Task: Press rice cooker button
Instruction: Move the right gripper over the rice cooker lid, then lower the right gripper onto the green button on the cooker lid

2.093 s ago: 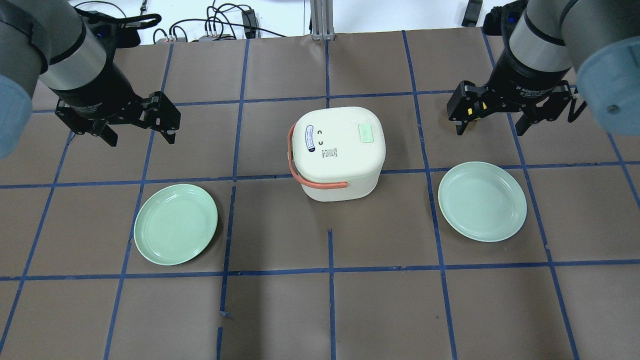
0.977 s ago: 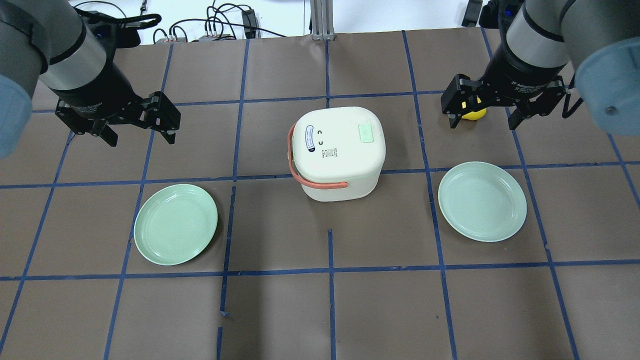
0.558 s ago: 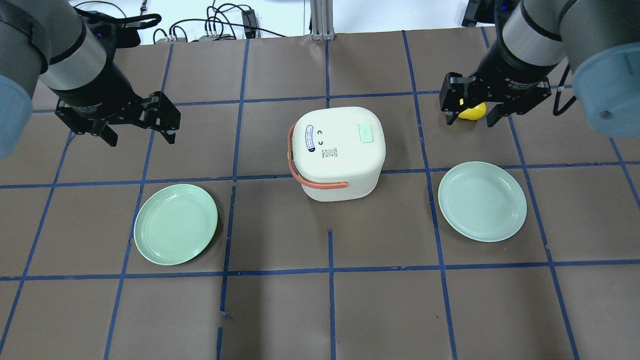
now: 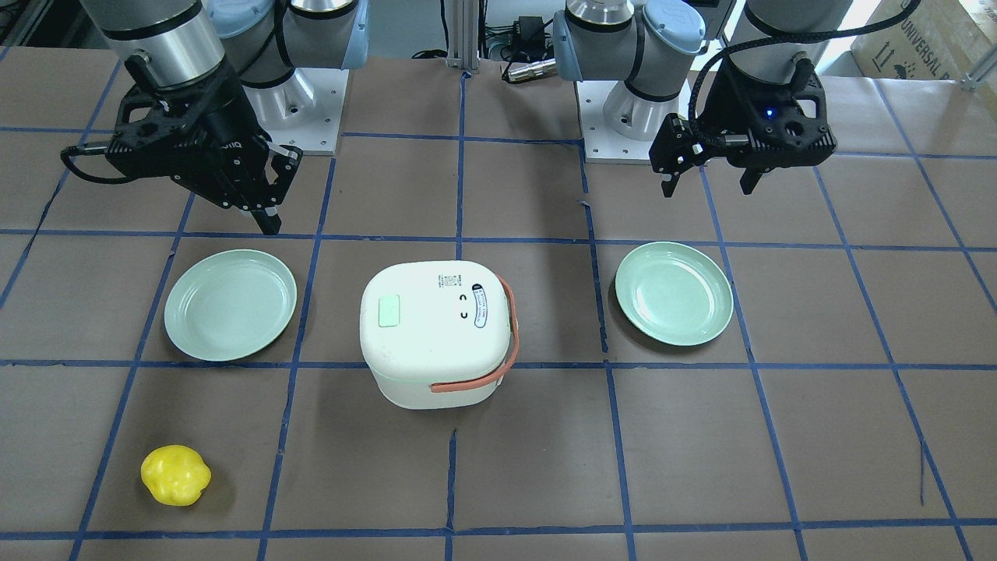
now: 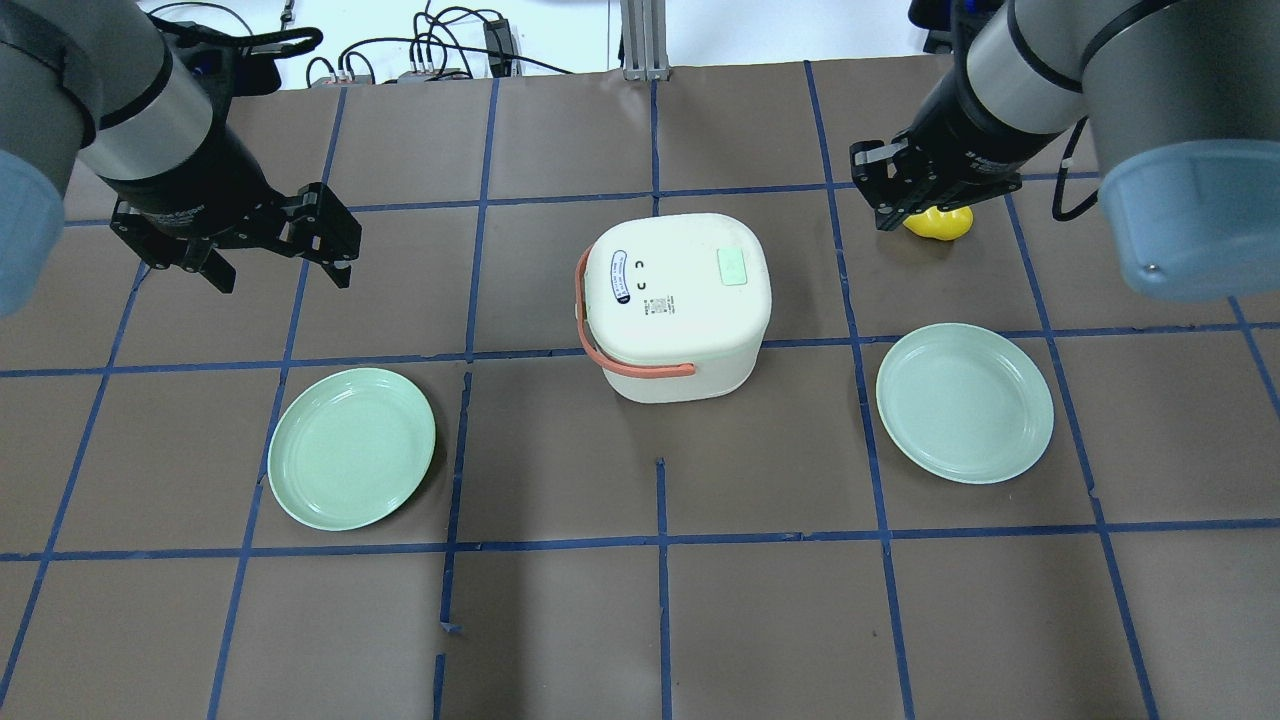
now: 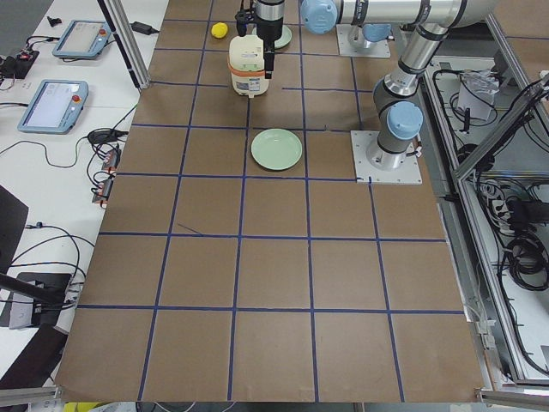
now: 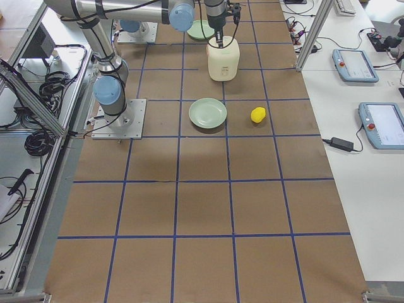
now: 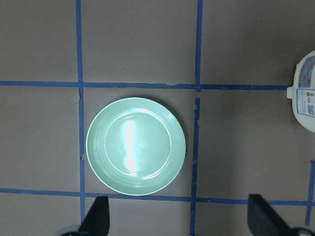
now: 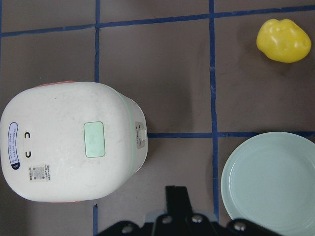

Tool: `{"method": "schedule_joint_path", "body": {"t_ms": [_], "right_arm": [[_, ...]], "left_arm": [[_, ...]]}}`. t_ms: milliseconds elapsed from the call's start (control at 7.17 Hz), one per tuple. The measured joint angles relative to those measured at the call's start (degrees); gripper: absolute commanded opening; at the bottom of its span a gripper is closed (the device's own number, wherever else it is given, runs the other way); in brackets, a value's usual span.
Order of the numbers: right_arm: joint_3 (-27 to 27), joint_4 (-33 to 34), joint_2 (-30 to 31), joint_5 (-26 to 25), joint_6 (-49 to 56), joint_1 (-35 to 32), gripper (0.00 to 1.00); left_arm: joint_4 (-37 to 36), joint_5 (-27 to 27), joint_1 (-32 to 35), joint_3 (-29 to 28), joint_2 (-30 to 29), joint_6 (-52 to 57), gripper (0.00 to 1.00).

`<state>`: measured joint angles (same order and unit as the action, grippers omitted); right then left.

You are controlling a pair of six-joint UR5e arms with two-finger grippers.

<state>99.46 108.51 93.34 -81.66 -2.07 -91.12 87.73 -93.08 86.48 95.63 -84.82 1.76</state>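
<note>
Approach step: the closed, empty right gripper (image 9: 176, 191) hovers upper right, beside the white rounded-square rice cooker (image 9: 64, 167). Next, centre over its pale-green lid button (image 9: 93, 139) and press. Left gripper (image 8: 178, 201) hangs wide open, empty.

Seen from overhead, the surface (image 5: 760, 620) is brown, gridded with blue tape lines. At centre the rice cooker (image 5: 675, 305) is white with a pale green rim, a pale green rectangle on its lid and an orange-red handle (image 5: 640, 370) — plus small black marks and a blue-edged label. The lower-left plate (image 5: 351, 448) and the right-hand plate (image 5: 964, 402) are pale green. Upper right lies a yellow lump (image 5: 940, 222). The left tool (image 5: 280, 278) and right tool (image 4: 269, 220) are black.
</note>
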Motion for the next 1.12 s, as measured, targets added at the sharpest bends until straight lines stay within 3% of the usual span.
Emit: {"method": "schedule_joint_path", "body": {"t_ms": [698, 1116], "right_arm": [[1.19, 9.23, -5.61, -5.97, -0.53, -10.52, 0.08], [1.26, 9.71, -8.65, -6.52, -0.46, -11.39, 0.09]], "left_arm": [[0.0, 0.0, 0.0, 0.0, 0.0, 0.0, 1.0], [0.0, 0.0, 0.0, 0.0, 0.0, 0.0, 1.0]]}}
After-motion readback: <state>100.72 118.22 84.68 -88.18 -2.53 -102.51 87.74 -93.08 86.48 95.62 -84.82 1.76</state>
